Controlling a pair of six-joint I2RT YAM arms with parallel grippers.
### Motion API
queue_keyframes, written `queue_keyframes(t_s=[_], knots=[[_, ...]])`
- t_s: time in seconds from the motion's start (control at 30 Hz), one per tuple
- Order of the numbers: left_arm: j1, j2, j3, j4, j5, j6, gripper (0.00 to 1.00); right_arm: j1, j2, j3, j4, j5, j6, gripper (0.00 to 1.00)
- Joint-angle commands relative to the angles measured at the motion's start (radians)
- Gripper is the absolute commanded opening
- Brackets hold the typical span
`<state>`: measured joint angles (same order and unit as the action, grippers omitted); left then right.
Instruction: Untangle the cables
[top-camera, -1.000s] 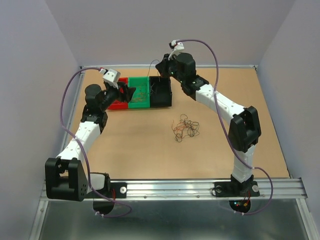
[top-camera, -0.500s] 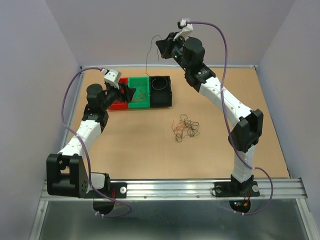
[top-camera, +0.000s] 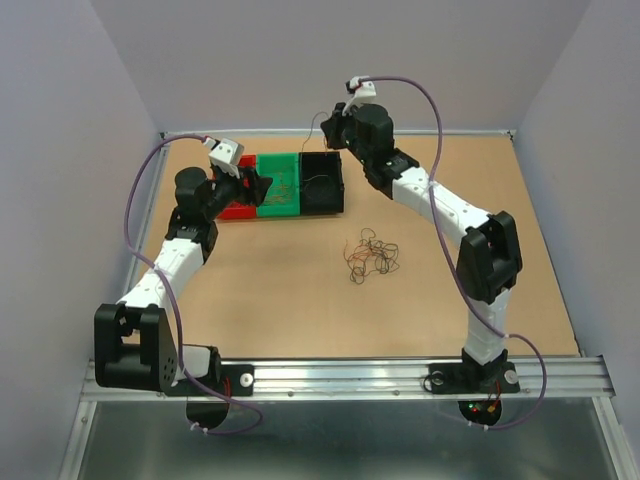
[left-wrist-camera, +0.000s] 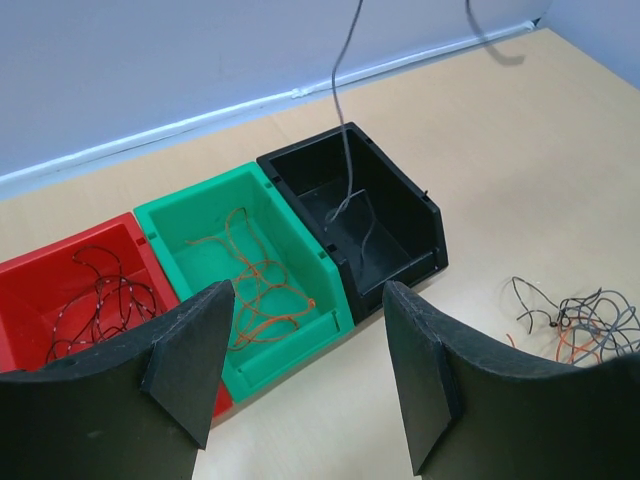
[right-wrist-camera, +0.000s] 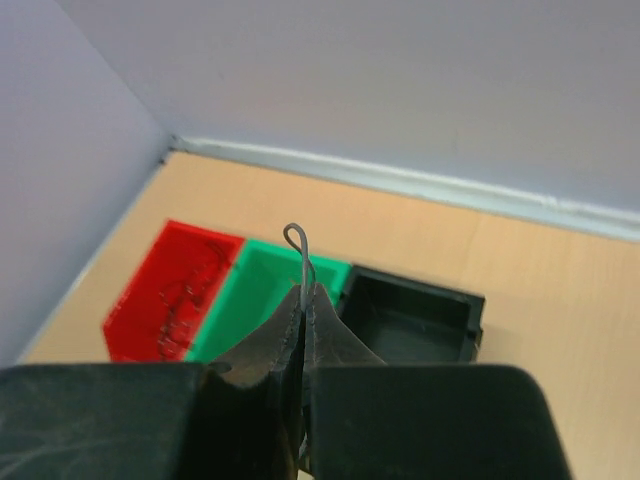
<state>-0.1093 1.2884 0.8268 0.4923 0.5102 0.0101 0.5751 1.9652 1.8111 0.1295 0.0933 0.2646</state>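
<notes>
The top camera sits high behind the arm bases (top-camera: 478, 375) and looks down on the whole table (top-camera: 300, 310). The wrist cameras look forward and down past the left gripper (left-wrist-camera: 307, 300), nearer, and the right gripper (right-wrist-camera: 303, 300), higher. All share the red bin (left-wrist-camera: 30, 300), green bin (left-wrist-camera: 200, 215) and black bin (left-wrist-camera: 400, 215).

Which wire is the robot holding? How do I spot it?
Far across the table stands a black bin beside a green bin. The right gripper pinches a thin grey wire hanging down into the black bin. Only it dangles in the air; other wires lie down.
</notes>
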Motion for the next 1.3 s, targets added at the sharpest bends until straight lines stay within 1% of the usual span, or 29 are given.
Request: queue_keyframes(t_s=[0.0, 0.07, 0.1, 0.13, 0.17, 0.2, 0.23, 0.27, 0.33, 0.43, 0.53, 0.63, 0.7, 0.73, 0.8, 0.87, 0.9, 0.93, 0.97, 1.0, 1.03, 1.07, 1.1, 1.13, 1.2, 1.23, 1.27], knots=[[0.005, -0.009, 0.038, 0.032, 0.001, 0.005, 0.73, -0.007, 0.043, -0.136, 0.018, 0.114, 0.010, 0.01], [0.005, -0.008, 0.040, 0.032, 0.001, 0.007, 0.73, -0.006, 0.075, -0.176, 0.012, 0.125, 0.010, 0.01], [0.005, -0.005, 0.040, 0.034, -0.001, 0.005, 0.72, 0.006, 0.107, -0.165, -0.034, 0.129, -0.017, 0.01], [0.005, 0.000, 0.040, 0.032, -0.001, 0.005, 0.73, 0.015, 0.173, -0.142, -0.072, 0.167, -0.036, 0.01], [0.005, 0.002, 0.043, 0.031, -0.001, 0.005, 0.73, 0.025, 0.220, -0.104, -0.115, 0.184, -0.057, 0.01], [0.005, 0.005, 0.044, 0.032, -0.002, 0.005, 0.73, 0.040, 0.262, -0.022, -0.214, 0.197, -0.098, 0.01], [0.005, 0.009, 0.044, 0.031, -0.002, 0.007, 0.73, 0.046, 0.297, 0.020, -0.253, 0.207, -0.114, 0.00], [0.005, 0.009, 0.046, 0.031, -0.006, 0.007, 0.73, 0.049, 0.366, 0.054, -0.287, 0.204, -0.126, 0.01], [0.005, 0.015, 0.049, 0.028, -0.007, 0.008, 0.73, 0.051, 0.441, 0.143, -0.379, 0.209, -0.117, 0.01], [0.005, 0.012, 0.049, 0.025, -0.013, 0.010, 0.73, 0.051, 0.518, 0.239, -0.491, 0.232, -0.107, 0.01], [0.005, 0.011, 0.049, 0.025, -0.012, 0.011, 0.73, 0.046, 0.554, 0.292, -0.596, 0.211, -0.073, 0.01], [0.005, 0.009, 0.048, 0.025, -0.009, 0.011, 0.73, 0.031, 0.537, 0.266, -0.643, 0.157, -0.010, 0.01], [0.005, 0.011, 0.049, 0.026, -0.007, 0.011, 0.73, 0.029, 0.494, 0.164, -0.643, 0.154, 0.013, 0.01], [0.005, 0.012, 0.049, 0.025, -0.012, 0.010, 0.73, 0.029, 0.438, 0.125, -0.642, 0.170, 0.030, 0.01], [0.005, 0.012, 0.051, 0.023, -0.012, 0.008, 0.73, 0.029, 0.378, 0.047, -0.633, 0.193, 0.042, 0.01], [0.007, 0.011, 0.052, 0.020, -0.009, 0.005, 0.73, 0.028, 0.278, -0.074, -0.594, 0.226, 0.041, 0.00], [0.005, 0.009, 0.051, 0.020, -0.006, 0.007, 0.73, 0.026, 0.243, -0.116, -0.538, 0.226, 0.038, 0.01], [0.003, 0.009, 0.051, 0.020, -0.003, 0.005, 0.73, 0.026, 0.162, -0.212, -0.495, 0.201, 0.007, 0.04], [0.003, 0.008, 0.049, 0.019, 0.001, 0.007, 0.73, 0.026, 0.131, -0.279, -0.423, 0.188, 0.002, 0.21], [0.003, 0.011, 0.048, 0.020, 0.001, 0.010, 0.73, 0.026, 0.106, -0.280, -0.423, 0.184, 0.002, 0.21], [0.002, 0.009, 0.049, 0.019, 0.008, 0.016, 0.73, 0.026, 0.087, -0.295, -0.389, 0.169, 0.004, 0.38], [-0.001, 0.012, 0.049, 0.020, 0.013, 0.019, 0.74, 0.026, 0.075, -0.289, -0.383, 0.157, 0.005, 0.44], [-0.003, 0.014, 0.049, 0.019, 0.010, 0.019, 0.75, 0.026, 0.074, -0.282, -0.380, 0.152, 0.008, 0.49], [-0.007, 0.015, 0.049, 0.017, 0.010, 0.024, 0.80, 0.026, 0.070, -0.276, -0.373, 0.146, 0.012, 0.56], [-0.018, 0.020, 0.051, 0.017, 0.024, 0.042, 0.82, 0.026, 0.060, -0.253, -0.370, 0.137, 0.016, 0.60], [-0.026, 0.019, 0.052, 0.009, 0.034, 0.047, 0.86, 0.028, 0.048, -0.253, -0.369, 0.138, 0.019, 0.64], [-0.033, 0.014, 0.051, 0.008, 0.036, 0.056, 0.88, 0.028, 0.025, -0.259, -0.367, 0.140, 0.021, 0.66]])
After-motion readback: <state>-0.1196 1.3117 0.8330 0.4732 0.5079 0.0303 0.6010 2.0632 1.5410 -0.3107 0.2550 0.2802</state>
